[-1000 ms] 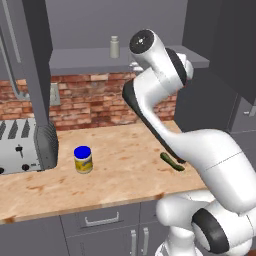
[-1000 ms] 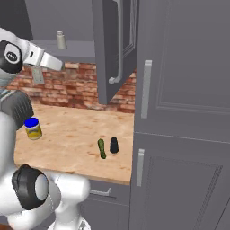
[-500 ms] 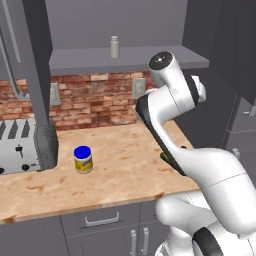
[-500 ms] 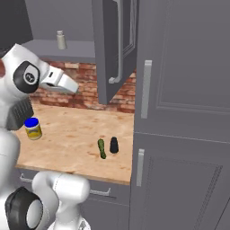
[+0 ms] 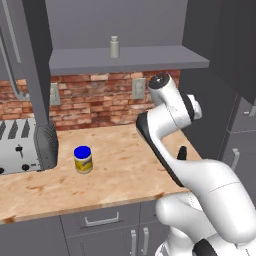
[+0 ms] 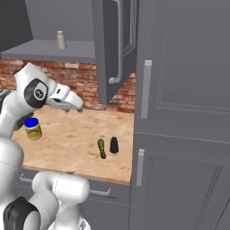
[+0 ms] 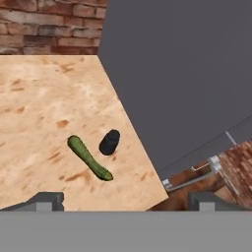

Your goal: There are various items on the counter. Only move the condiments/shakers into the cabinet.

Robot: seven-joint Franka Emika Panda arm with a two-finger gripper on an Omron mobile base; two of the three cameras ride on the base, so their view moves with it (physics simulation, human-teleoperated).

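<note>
The end effector point(image 7: 125, 201) hangs in the air above the table, its two dark fingertips point(image 7: 47, 201) set wide apart with nothing between them. Ahead of it in the hand view sits the black tapered shaker point(image 7: 109, 141), upright on the long light-tan wood-grain table point(image 7: 39, 108), and just beside it lies the thin green curved vegetable point(image 7: 89, 158), close but not clearly touching. From the right base view the end effector point(image 6: 74, 104) points down and toward the open table, with the black shaker point(image 6: 114, 144) and the green vegetable point(image 6: 102, 148) well below it, near the table's point(image 6: 72, 139) front edge and close to the tall grey side panel. In the left base view the black shaker point(image 5: 181, 153) peeks out behind the white arm. Further left stands the wider yellow-labelled jar with the blue lid point(image 5: 83, 159), upright, well apart from the shaker, near the silver toaster point(image 5: 25, 146). Up on the flat grey shelf of the dark grey wall cabinet point(image 5: 130, 60) stands the light-grey shaker bottle point(image 5: 114, 47), upright. The cabinet door point(image 6: 114, 45) hangs open.
</note>
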